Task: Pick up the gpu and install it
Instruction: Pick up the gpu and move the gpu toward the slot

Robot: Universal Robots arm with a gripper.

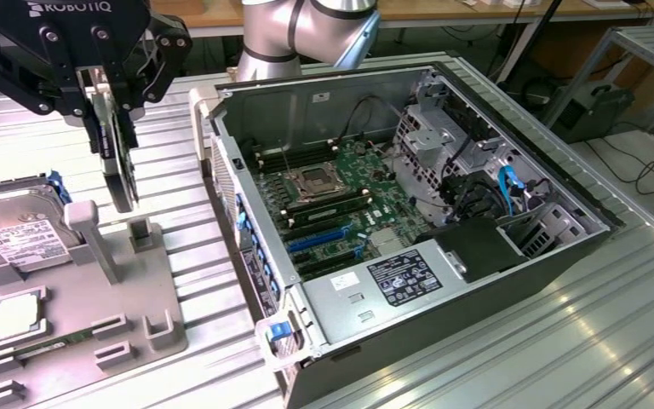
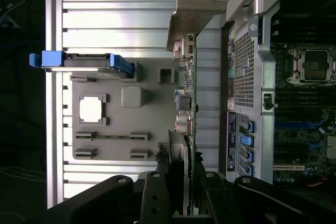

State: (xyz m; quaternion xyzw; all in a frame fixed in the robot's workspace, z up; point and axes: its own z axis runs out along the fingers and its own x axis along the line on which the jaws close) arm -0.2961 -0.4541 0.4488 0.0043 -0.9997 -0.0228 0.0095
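You see the black end effector [image 1: 109, 106] clamped shut on the thin dark gpu card [image 1: 120, 175], held upright over the grey holder tray [image 1: 134, 298]. The silver hard drive [image 1: 14, 239] sits nearby, and the open black computer case [image 1: 509, 290] stands to the exterior view's right.

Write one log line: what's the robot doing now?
hand: shut on gpu | gpu: upright, near tray | case: open

I logged an open computer case [image 1: 293, 111] lying on the ribbed metal table [image 1: 599, 341], motherboard [image 1: 339, 200] exposed — beside it a grey fixture tray [image 1: 77, 298] carrying a white-labelled hard drive [image 1: 20, 234] in blue rails.
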